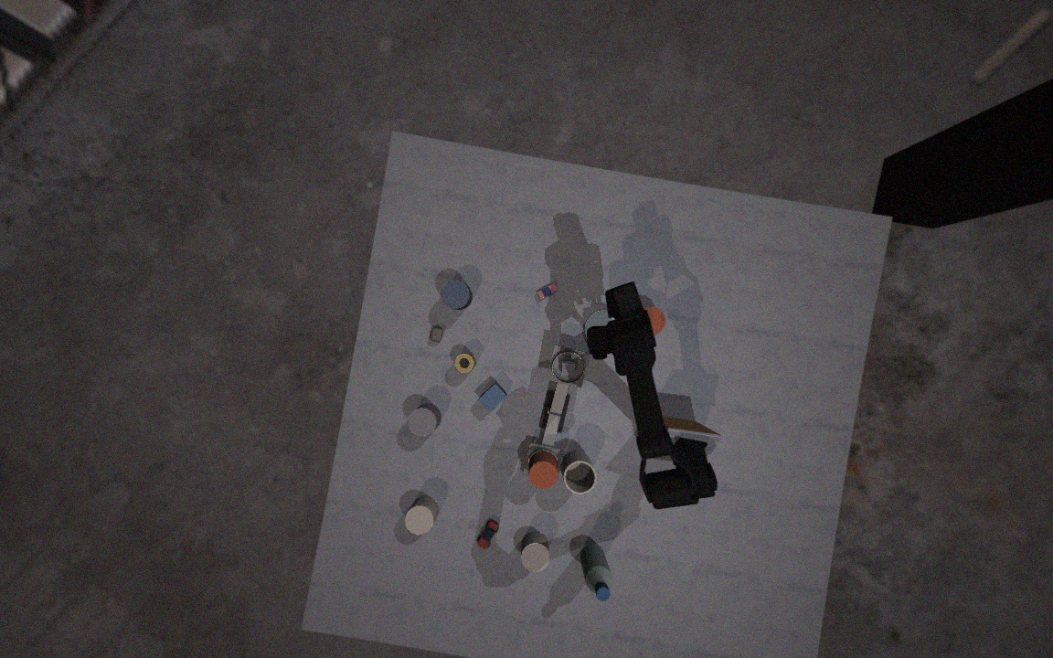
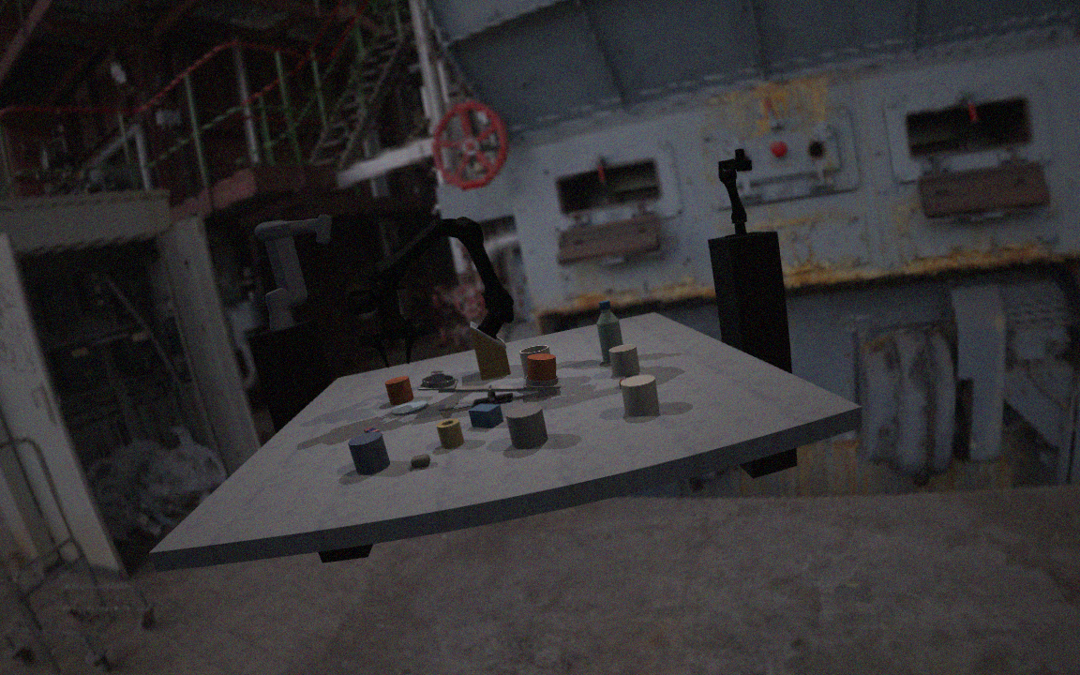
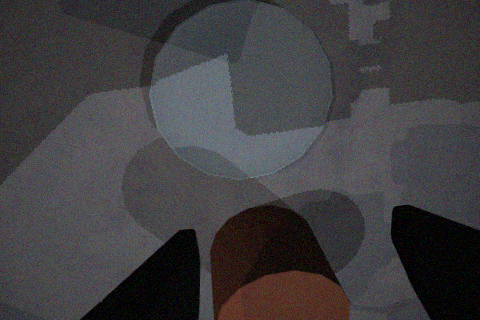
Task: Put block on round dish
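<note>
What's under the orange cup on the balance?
Just the pan shows, beneath the orange cup. Whatever might be inside is covered, so I cannot tell whether anything is there.

Blue block [image 1: 492,397] [image 2: 485,415], yellow ring [image 1: 456,367] [image 2: 450,433], blue-capped bottle [image 1: 595,564] [image 2: 609,336], red handwheel [image 2: 441,155]

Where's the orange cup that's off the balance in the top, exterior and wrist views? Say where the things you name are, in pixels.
Top: right of centre, partly behind the arm.
Exterior: left of centre, the left one of two orange cups [image 1: 656,321] [image 2: 398,390] [image 3: 285,297].
Wrist: bottom edge, cut off.
Shared landmark: the round dish [image 1: 597,321] [image 2: 409,409] [image 3: 280,95].
</note>
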You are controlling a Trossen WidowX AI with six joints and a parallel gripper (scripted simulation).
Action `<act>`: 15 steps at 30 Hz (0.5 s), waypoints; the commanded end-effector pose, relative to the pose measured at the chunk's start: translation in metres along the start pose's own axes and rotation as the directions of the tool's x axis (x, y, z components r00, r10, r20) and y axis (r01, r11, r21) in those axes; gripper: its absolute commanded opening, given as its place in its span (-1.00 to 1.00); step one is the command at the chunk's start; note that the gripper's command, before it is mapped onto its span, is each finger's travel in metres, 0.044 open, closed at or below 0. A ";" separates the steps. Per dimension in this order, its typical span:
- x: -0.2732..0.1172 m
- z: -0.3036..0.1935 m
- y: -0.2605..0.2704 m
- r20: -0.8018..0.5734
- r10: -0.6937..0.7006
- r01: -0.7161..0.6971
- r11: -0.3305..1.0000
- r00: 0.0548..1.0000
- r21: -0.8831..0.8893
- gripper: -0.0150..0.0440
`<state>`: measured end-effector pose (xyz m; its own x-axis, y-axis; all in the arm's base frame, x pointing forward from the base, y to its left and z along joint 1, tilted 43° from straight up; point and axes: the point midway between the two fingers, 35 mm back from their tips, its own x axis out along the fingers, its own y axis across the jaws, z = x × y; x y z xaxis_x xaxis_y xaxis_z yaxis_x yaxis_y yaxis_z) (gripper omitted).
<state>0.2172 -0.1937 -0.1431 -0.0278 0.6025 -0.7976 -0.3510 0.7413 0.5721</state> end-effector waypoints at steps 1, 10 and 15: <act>-0.003 0.013 0.003 0.006 0.001 -0.002 0.991 1.000 0.134 0.39; -0.008 0.036 0.014 0.010 0.012 -0.016 0.905 1.000 0.426 0.39; -0.010 0.049 0.020 0.012 0.019 -0.023 0.819 1.000 0.573 0.39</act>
<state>0.2485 -0.1743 -0.1204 -0.0278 0.6175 -0.7861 0.1513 0.7799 0.6073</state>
